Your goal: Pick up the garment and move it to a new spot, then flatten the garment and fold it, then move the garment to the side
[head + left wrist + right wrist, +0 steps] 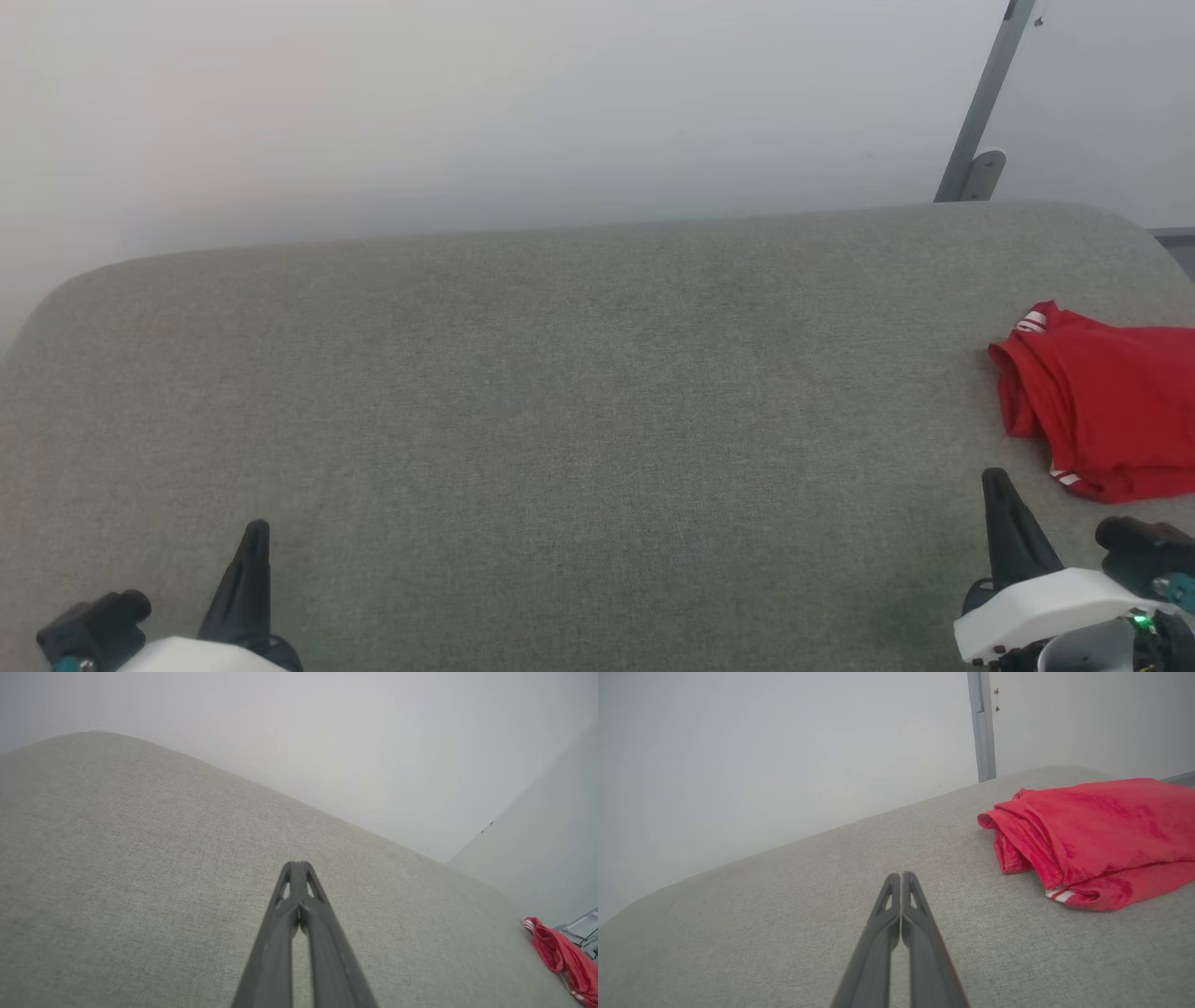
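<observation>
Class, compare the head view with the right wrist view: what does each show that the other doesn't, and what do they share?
Head view, not right wrist: the left gripper, shut, and a bracket at the foot of the post. Right wrist, not head: the stitching along the hem of the garment and its stacked layers seen from the side. Both: the red garment lying on the grey fabric surface, the shut right gripper, the post and the pale wall.

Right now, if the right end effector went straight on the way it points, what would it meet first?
Probably the bare cushion near its far edge, else the wall behind; depth is unclear. The shut right end effector points left of the shirt, so it would miss that.
</observation>
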